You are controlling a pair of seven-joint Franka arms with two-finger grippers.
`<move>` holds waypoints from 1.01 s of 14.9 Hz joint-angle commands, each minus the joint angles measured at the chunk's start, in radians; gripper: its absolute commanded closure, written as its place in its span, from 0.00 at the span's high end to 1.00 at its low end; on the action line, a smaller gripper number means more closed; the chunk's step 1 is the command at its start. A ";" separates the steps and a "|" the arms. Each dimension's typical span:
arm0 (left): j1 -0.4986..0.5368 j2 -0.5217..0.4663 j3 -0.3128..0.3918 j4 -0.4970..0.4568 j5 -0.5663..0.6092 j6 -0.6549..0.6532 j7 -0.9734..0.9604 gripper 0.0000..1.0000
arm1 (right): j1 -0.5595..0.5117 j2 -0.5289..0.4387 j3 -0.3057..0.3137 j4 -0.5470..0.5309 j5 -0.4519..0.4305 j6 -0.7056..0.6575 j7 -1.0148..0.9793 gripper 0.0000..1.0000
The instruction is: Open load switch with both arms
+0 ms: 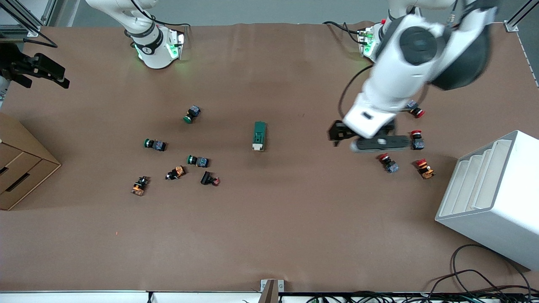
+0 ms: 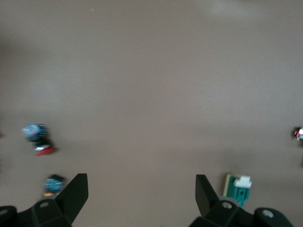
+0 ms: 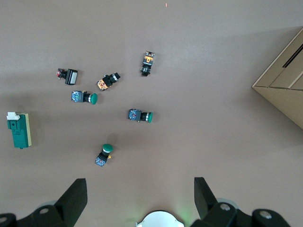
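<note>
The load switch (image 1: 259, 135), a dark-green block with a white lever end, lies flat mid-table, its white end nearer the front camera. It also shows in both wrist views (image 2: 239, 185) (image 3: 19, 130). My left gripper (image 1: 338, 132) hangs open over bare table between the switch and the red push-buttons, holding nothing; in its wrist view the left gripper (image 2: 141, 196) has the switch just outside one finger. The right arm's base (image 1: 156, 46) shows, and its hand is at the left edge of the front view. In its own wrist view the right gripper (image 3: 140, 198) is open and empty, high above its base.
Green (image 1: 192, 113), orange (image 1: 176, 172) and black (image 1: 209, 179) push-buttons lie toward the right arm's end. Red push-buttons (image 1: 417, 139) lie under the left arm. A white rack (image 1: 492, 198) and a cardboard box (image 1: 21, 164) stand at the table's two ends.
</note>
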State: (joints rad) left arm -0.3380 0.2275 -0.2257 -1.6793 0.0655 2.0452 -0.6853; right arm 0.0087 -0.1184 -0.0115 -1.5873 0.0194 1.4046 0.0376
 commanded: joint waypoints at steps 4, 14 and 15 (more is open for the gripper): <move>-0.217 0.162 0.006 -0.079 0.244 0.259 -0.478 1.00 | -0.018 -0.006 0.008 0.000 -0.002 0.001 0.008 1.00; -0.483 0.394 0.005 -0.082 0.903 0.406 -1.218 0.97 | -0.033 0.078 0.005 0.026 -0.007 0.016 0.015 1.00; -0.501 0.403 0.005 -0.091 0.956 0.406 -1.264 0.97 | -0.044 0.095 0.007 0.029 -0.006 0.040 0.015 1.00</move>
State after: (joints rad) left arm -0.8139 0.6158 -0.2291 -1.7708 0.9329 2.4486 -1.8639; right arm 0.0012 -0.0769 -0.0192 -1.5831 0.0167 1.4225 0.0398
